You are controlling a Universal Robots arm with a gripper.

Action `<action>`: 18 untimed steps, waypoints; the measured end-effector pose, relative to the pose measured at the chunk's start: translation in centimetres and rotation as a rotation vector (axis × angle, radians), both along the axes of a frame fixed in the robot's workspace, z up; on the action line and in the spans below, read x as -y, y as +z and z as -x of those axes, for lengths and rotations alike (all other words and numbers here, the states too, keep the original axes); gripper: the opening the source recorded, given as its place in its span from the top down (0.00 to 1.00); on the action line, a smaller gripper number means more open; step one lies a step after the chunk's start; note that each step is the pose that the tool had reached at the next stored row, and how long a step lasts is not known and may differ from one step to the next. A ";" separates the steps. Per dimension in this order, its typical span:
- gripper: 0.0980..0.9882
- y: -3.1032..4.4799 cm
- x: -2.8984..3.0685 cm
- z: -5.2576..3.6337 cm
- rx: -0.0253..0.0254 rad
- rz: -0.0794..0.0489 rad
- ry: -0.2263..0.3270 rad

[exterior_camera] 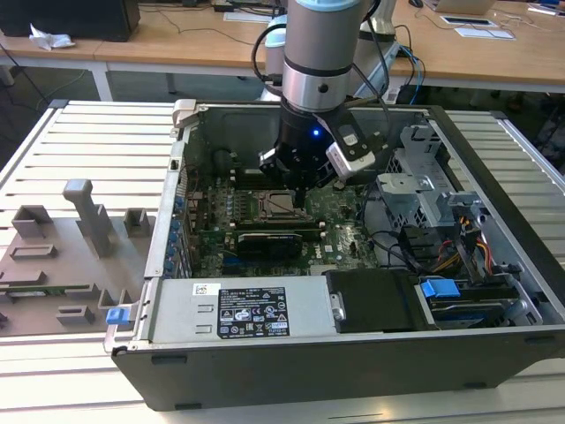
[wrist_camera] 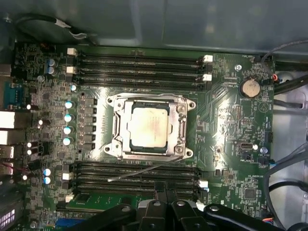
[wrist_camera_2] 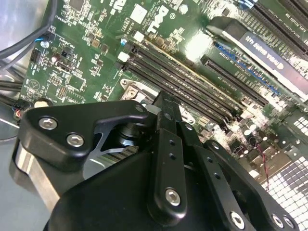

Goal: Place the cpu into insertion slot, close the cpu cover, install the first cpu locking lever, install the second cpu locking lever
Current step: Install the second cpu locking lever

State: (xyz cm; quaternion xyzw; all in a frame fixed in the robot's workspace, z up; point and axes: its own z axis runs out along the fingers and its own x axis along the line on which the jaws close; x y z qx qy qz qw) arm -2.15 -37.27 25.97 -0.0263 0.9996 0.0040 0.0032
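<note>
While the cpu sits under the cpu cover, the closed, empty claw hovers nearby

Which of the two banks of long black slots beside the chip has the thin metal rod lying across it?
The memory slot bank on the gripper's side of the cpu: the thin lever slants over it. The other bank, beyond the socket, has nothing across it.

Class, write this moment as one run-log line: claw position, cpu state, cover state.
claw: above socket, inside case | cpu: seated in insertion slot | cpu cover: down over cpu | lever: one sticking out unlatched
</note>
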 end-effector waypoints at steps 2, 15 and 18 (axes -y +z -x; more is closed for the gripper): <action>0.99 0.00 0.18 0.00 0.0000 0.000 0.000; 0.99 -0.21 1.53 0.01 0.0002 0.000 0.000; 0.99 -0.43 1.54 0.00 -0.0001 -0.022 0.000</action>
